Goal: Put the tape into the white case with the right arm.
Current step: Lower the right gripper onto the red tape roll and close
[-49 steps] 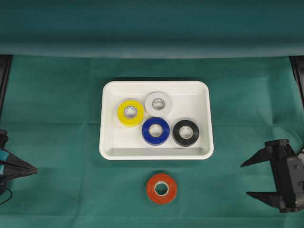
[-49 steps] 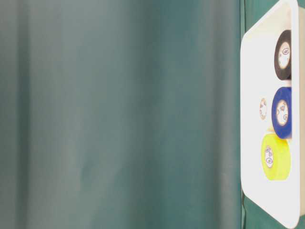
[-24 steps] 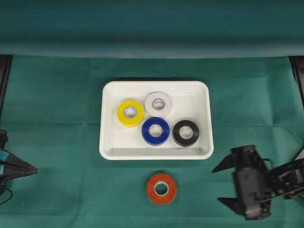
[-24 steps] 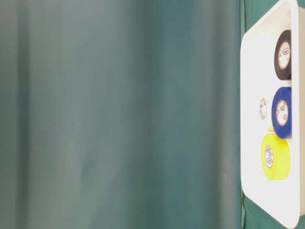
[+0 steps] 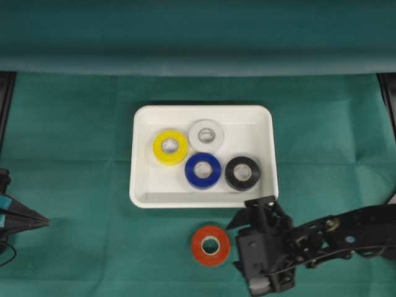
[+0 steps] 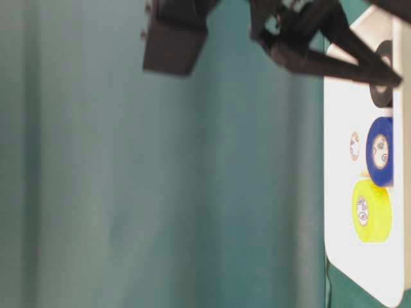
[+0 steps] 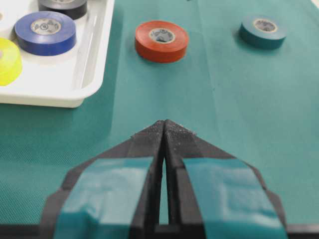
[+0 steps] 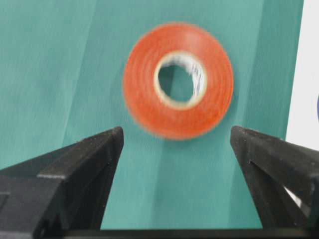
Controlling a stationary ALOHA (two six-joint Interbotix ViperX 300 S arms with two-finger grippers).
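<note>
Here the right tool (image 8: 177,137) hangs spread wide just short of the orange tape (image 8: 178,79), holding nothing.

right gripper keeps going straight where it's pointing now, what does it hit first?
Most likely the orange tape roll: it lies dead ahead between the open prongs of the right gripper. Height above the green cloth is unclear, so it might pass over.

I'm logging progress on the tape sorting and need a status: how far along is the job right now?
Four rolls already lie in the white case: yellow, white, blue, black. The right gripper, open and empty, is lined up on the red tape, which lies on the cloth outside the case. Grasping, lifting and placing it remain.
</note>
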